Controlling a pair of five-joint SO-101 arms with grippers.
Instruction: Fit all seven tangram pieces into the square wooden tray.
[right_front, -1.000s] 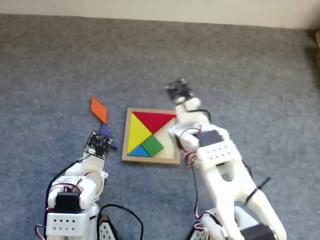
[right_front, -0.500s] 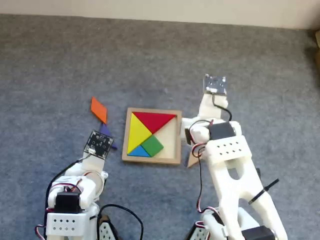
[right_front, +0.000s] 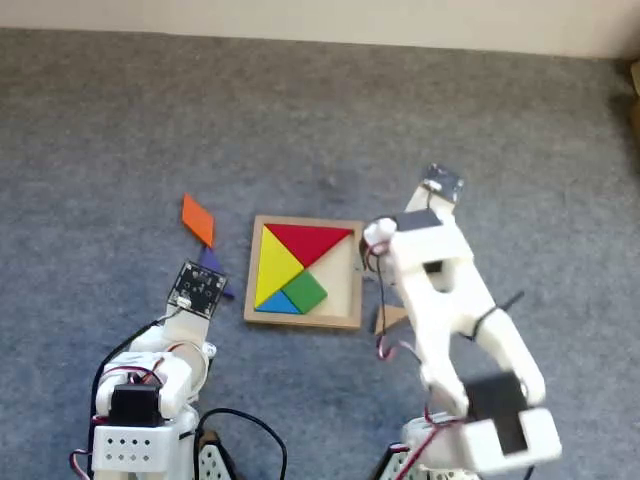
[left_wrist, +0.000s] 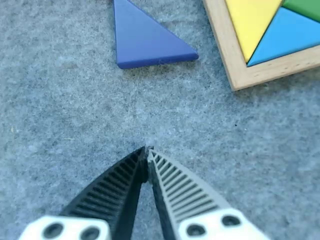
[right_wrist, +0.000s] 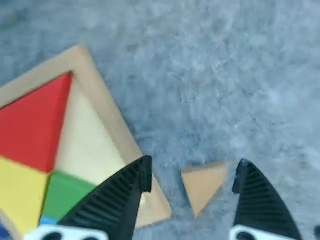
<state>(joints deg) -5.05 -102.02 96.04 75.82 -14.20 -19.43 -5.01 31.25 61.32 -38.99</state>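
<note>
The right gripper (right_wrist: 195, 164) is hovering with its jaws spread wide. A small tan wooden triangle (right_wrist: 202, 186) is lying flat on the grey carpet (right_wrist: 240, 75) in the gap between the two black fingers, and neither finger is touching it. One finger is hanging over the outer rim of the square wooden tray (right_wrist: 107, 120), just beside a corner; whether it is touching the wood cannot be told.

Beyond that finger, inside the tray, a large red triangle (right_wrist: 30, 125), a green square (right_wrist: 70, 192) and a large yellow triangle (right_wrist: 17, 200) are sitting flush against one another. A bare strip of pale tray floor is showing between them and the rim nearest the jaws.

The left gripper (left_wrist: 148, 152) is holding its jaws pressed together with nothing between them, its tips pointing down at the carpet. Ahead of those tips, apart from them, a dark blue triangle (left_wrist: 145, 40) is lying flat. Off to one side of it, a corner of the tray is showing with a small light blue triangle (left_wrist: 290, 32) seated in it against the yellow one.

From above, an orange parallelogram (right_front: 198, 219) is resting on the carpet beyond the dark blue triangle, farther from the left jaws and outside the tray.
</note>
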